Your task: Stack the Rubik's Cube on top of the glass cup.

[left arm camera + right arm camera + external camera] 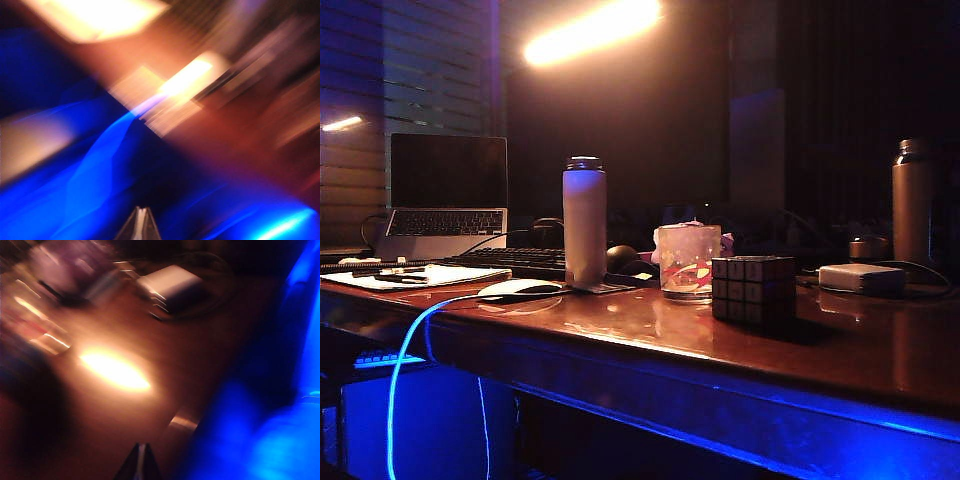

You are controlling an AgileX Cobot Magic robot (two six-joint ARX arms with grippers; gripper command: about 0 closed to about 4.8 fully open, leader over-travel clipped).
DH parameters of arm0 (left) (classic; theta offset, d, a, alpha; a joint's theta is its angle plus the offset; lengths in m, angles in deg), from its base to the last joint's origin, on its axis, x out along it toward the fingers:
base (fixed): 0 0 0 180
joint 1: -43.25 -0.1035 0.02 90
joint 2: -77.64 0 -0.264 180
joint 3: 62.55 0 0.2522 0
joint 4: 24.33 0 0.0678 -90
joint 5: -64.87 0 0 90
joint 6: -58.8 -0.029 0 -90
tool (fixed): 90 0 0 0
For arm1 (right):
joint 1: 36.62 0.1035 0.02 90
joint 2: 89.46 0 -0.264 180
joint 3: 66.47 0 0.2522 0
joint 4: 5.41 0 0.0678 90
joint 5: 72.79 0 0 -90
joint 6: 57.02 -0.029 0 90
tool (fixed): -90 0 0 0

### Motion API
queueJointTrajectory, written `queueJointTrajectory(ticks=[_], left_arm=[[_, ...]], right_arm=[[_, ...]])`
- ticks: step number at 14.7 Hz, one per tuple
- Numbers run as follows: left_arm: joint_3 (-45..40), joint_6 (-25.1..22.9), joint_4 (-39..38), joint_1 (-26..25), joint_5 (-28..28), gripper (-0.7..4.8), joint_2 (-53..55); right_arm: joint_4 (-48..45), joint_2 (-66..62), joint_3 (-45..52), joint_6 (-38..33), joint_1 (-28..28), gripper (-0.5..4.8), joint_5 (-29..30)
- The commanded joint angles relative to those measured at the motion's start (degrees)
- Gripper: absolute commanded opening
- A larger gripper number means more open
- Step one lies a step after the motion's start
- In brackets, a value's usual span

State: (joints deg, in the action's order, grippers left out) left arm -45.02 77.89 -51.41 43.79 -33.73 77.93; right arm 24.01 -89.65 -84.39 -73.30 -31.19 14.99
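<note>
The Rubik's Cube (pixel 753 288), dark with a grid of squares, rests on the glossy brown table (pixel 620 330) right of the middle. Just left of it and slightly behind stands the glass cup (pixel 688 262), clear with a red and white swirl print, upright. Neither arm shows in the exterior view. My left gripper (pixel 142 210) is shut with nothing in it, over blurred blue light at the table's edge. My right gripper (pixel 140 446) is shut and empty above the brown tabletop, near its blue-lit edge. The right wrist view is blurred; the cube may be the dark blur (pixel 30 405).
A tall white bottle (pixel 584 222) stands left of the cup, with a white mouse (pixel 520 288) and papers (pixel 415 276) further left. A laptop (pixel 445 195) and keyboard (pixel 510 261) sit behind. A white box with a cable (pixel 861 277) (pixel 170 286) and a dark bottle (pixel 911 200) are at the right.
</note>
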Motion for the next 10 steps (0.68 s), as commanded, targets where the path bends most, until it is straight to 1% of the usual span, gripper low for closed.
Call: queueJointTrajectory(ticks=[1, 2, 3, 4, 6, 7, 8, 9, 10], left_arm=[[4.68, 11.23, 15.37, -0.11, -1.97, -0.03, 0.2], [8.74, 8.96, 14.21, -0.11, 0.92, -0.03, 1.11], [13.29, 5.31, 14.16, -0.11, 2.78, -0.03, 3.67], [18.43, 1.18, 14.16, -0.11, 3.87, -0.03, 7.98], [31.69, -9.2, 12.22, -0.09, 3.89, -0.03, 19.65], [40.81, -14.69, 7.15, -0.07, 3.54, -0.03, 27.08], [48.81, -19.5, 0.66, -0.04, 2.32, -0.03, 33.16], [59.04, -26.32, -9.35, -0.02, -0.96, -0.03, 40.92], [67.69, -30.75, -18.27, -0.02, -5.9, -0.03, 47.69]], right_arm=[[-6.86, 0.04, -5.84, -6.25, -0.02, -0.06, 4.72], [-7.1, -0.48, -8.37, -6.27, -0.07, -0.06, 4.39], [-6.93, -2.84, -11.87, -6.25, -0.04, -0.06, 3.65], [-6.93, -6.75, -15.3, -6.23, -0.07, -0.06, 3.65], [-6.99, -19.39, -23.47, -5.68, -0.04, -0.06, 3.69], [-6.95, -26.88, -28.35, -2.99, -0.04, -0.06, 4.55], [-6.86, -34.1, -33.42, 0.59, -0.04, -0.06, 7.67], [-6.43, -42.05, -38.75, 4.48, -0.02, -0.06, 11.85], [-4.59, -48.24, -43.1, 5.97, -0.02, -0.06, 14.08]])
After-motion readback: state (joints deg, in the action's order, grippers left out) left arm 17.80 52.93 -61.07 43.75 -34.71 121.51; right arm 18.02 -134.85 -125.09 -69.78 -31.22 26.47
